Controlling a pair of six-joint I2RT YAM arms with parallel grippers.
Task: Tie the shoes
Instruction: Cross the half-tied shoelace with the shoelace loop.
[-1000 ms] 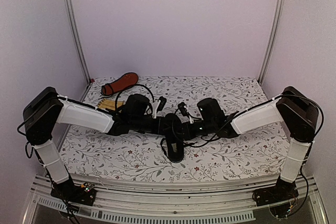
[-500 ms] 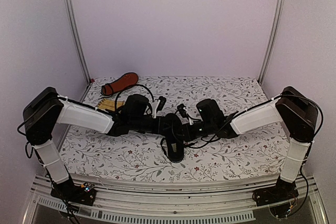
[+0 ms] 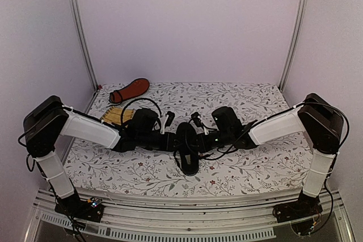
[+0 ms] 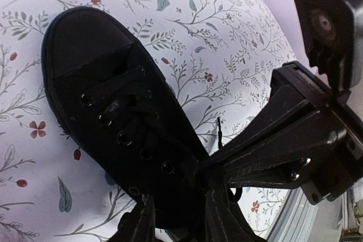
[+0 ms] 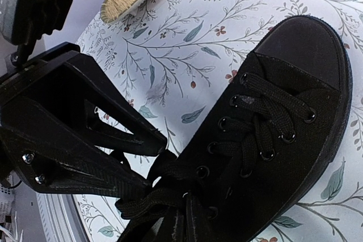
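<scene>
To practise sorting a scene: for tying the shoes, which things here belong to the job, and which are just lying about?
Job:
- near shoe
- laces
- far shoe, sole up

Lying about:
- yellow brush

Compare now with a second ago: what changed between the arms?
The left claw drew back leftward from the shoe and opened, apparently letting go of the lace. The right claw stayed shut on the lace; the shoe did not move.
</scene>
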